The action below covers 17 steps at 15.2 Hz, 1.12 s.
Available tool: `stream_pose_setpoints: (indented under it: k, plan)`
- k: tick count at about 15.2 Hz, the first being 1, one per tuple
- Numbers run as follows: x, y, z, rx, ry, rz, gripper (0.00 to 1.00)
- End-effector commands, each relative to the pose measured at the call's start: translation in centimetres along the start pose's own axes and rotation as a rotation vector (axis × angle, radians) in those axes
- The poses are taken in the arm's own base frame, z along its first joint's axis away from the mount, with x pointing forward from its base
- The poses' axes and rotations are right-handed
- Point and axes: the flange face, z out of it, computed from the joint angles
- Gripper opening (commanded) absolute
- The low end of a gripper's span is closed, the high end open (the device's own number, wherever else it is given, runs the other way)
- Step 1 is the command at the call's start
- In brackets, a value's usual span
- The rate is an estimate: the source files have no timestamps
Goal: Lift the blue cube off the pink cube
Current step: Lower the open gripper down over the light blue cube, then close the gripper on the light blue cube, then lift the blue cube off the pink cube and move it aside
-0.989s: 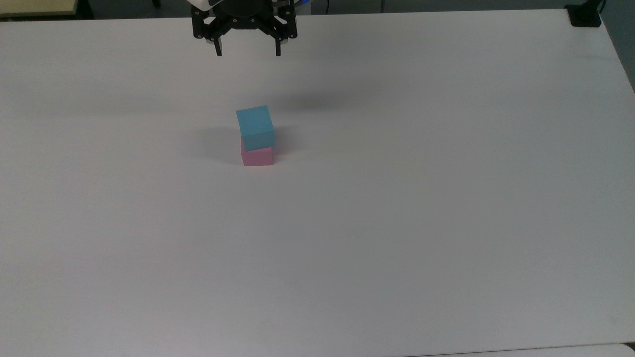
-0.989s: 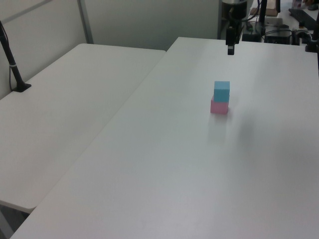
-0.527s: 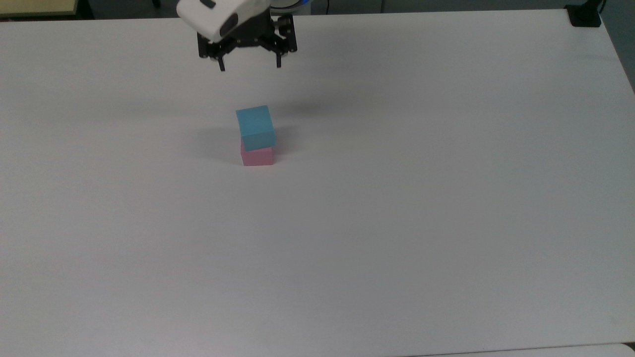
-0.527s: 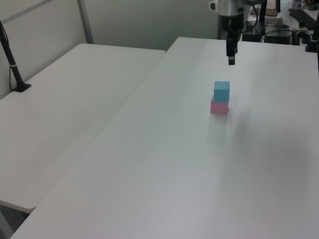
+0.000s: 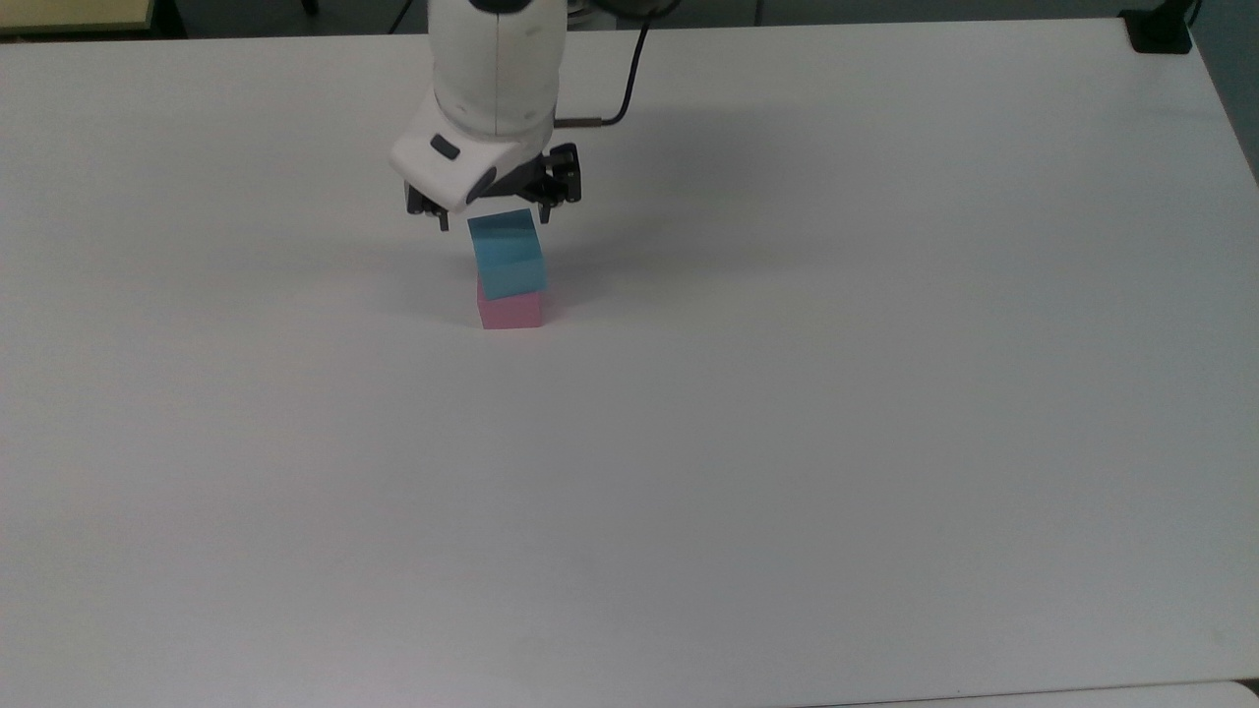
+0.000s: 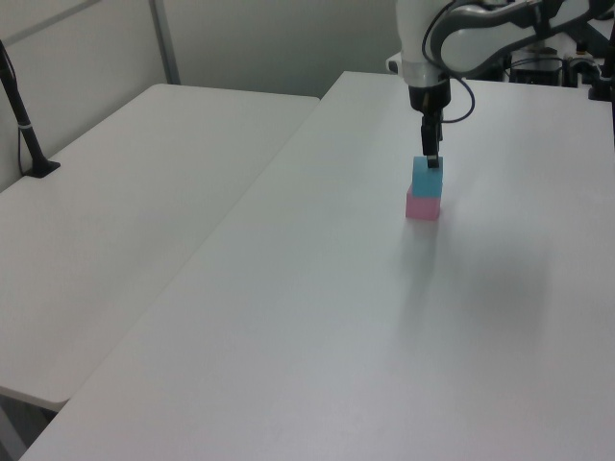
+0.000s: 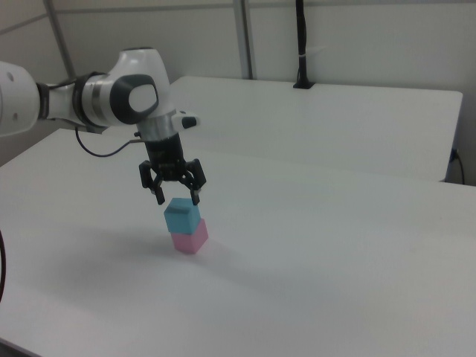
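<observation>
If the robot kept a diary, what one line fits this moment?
phase: approach | gripper: open, just above blue cube | blue cube: on pink cube, ungrasped

White table [image 5: 885, 442] with a plain matte top filled the scene; a second white table [image 6: 125, 211] stood just beside it on the left view's left. A black post [image 6: 24, 125] rose from a base on that second table, and a black block [image 5: 1159, 29] sat at the first table's corner at the top view's upper right.
</observation>
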Motion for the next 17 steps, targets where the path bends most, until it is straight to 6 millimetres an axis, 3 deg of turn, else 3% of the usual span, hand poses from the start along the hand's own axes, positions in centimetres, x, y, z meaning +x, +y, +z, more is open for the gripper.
stream_pose_setpoints:
  k: [1, 4, 6, 7, 9, 11, 12, 13, 17]
  plan:
    - [1.0, -0.6, 1.8, -0.025, 0.015, -0.022, 1.0]
    - [1.3, -1.6, 2.4, -0.026, 0.005, -0.018, 0.91]
    - [1.2, -1.9, 2.1, -0.023, 0.002, 0.011, 0.72]
    - [0.8, -1.8, 1.3, -0.013, 0.008, 0.032, 0.62]
    - [-0.5, -1.7, -0.3, 0.005, 0.004, 0.041, 0.59]
    - [-3.8, -1.4, -1.9, 0.033, -0.011, 0.044, 0.57]
    - [-5.4, -1.4, -1.8, 0.046, -0.024, 0.041, 0.56]
    - [-7.5, -1.5, -1.1, 0.06, -0.042, 0.036, 0.55]
    - [-11.4, -2.1, 2.9, 0.082, -0.126, 0.03, 0.55]
